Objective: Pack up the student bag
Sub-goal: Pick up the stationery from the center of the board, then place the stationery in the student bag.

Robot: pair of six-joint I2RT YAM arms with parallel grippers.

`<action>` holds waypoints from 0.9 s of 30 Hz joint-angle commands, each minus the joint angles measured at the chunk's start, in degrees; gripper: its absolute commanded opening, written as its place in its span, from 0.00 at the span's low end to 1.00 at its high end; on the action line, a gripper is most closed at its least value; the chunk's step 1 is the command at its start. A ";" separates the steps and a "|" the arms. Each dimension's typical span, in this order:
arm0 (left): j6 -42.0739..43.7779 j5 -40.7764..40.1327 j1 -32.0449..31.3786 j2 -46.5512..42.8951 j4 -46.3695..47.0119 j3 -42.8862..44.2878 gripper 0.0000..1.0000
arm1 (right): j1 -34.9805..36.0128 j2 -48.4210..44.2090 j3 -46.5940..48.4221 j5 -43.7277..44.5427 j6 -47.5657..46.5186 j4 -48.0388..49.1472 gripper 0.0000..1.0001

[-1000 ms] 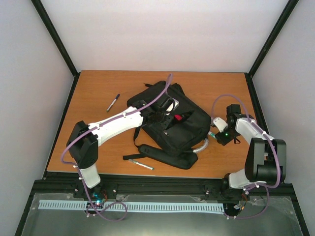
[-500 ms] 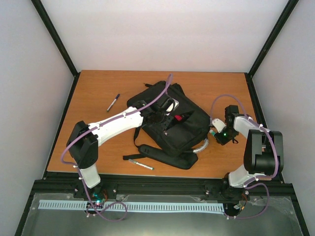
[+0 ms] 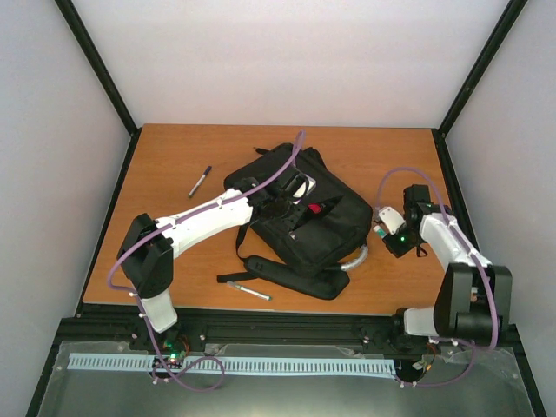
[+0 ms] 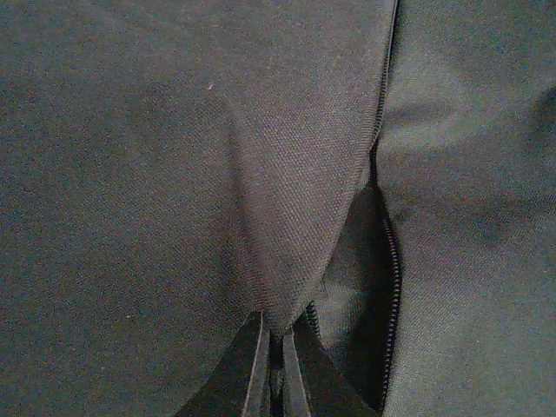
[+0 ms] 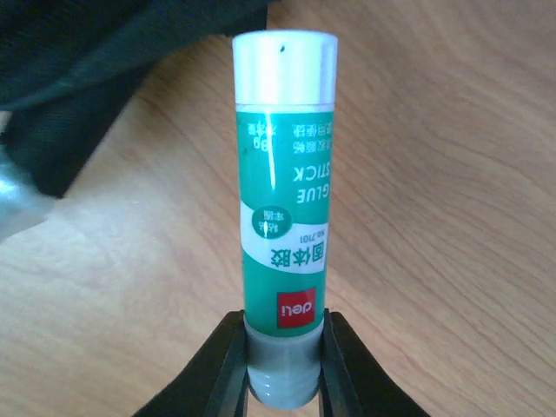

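The desk (image 3: pixel 174 156) is orange-brown wood. White walls (image 3: pixel 287 61) stand around it, with black posts (image 3: pixel 95 65) in the corners.

There is one student bag (image 3: pixel 300 217). It is big and black and lies in the middle of the desk. Its grey handle (image 3: pixel 356 259) curls out toward the front right corner.

There are two pens. The black pen (image 3: pixel 200 181) lies near the left edge, toward the back. The grey pen (image 3: pixel 249 290) lies by the front edge, just beside a bag strap.

There is one glue stick (image 5: pixel 282 200). It is green with a white cap.

There are two arms. The left hand (image 4: pixel 272 334) is on top of the bag. Its fingers are squeezed tight on a fold of black cloth next to the zip (image 4: pixel 393 261). The right hand (image 5: pixel 284 343) is over the desk near the right edge, beside the bag. It pinches the grey end of the glue stick.
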 commanded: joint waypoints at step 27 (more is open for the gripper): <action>-0.57 3.33 -0.88 -2.90 1.68 0.51 0.02 | 19.90 15.05 26.76 -10.87 15.99 -12.47 0.03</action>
